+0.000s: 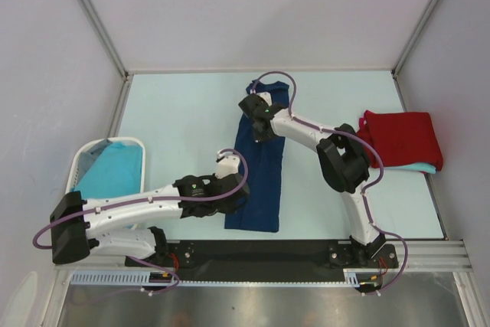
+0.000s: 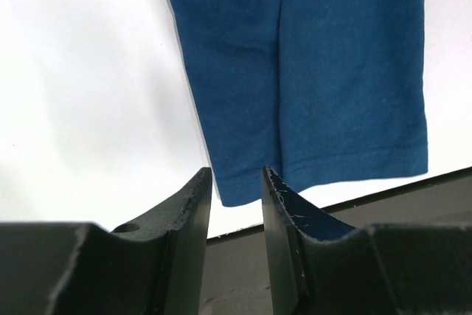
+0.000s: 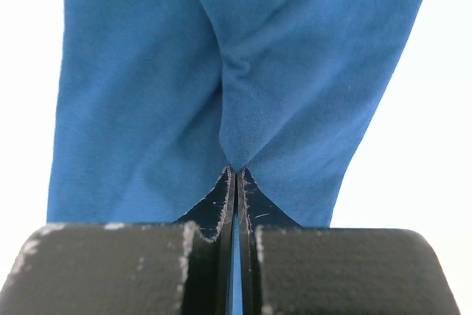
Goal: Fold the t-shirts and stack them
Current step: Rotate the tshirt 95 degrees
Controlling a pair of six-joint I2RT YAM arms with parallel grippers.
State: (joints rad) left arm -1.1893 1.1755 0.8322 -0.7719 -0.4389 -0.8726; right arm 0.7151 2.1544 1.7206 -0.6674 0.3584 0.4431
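The navy t-shirt (image 1: 259,174) lies as a long narrow strip down the middle of the table. My right gripper (image 1: 261,126) is shut on a pinched fold of the navy t-shirt near its middle, and the cloth bunches at the gripper (image 3: 236,169). My left gripper (image 1: 230,204) is open and empty, low beside the shirt's near left part. In the left wrist view the left gripper (image 2: 236,176) sits just short of the hem corner of the shirt (image 2: 310,71). A folded red t-shirt (image 1: 402,137) lies on a turquoise one (image 1: 423,167) at the right.
A white perforated basket (image 1: 80,160) at the left holds a turquoise t-shirt (image 1: 113,172). Grey walls enclose the table on three sides. A black rail (image 1: 260,252) runs along the near edge between the arm bases.
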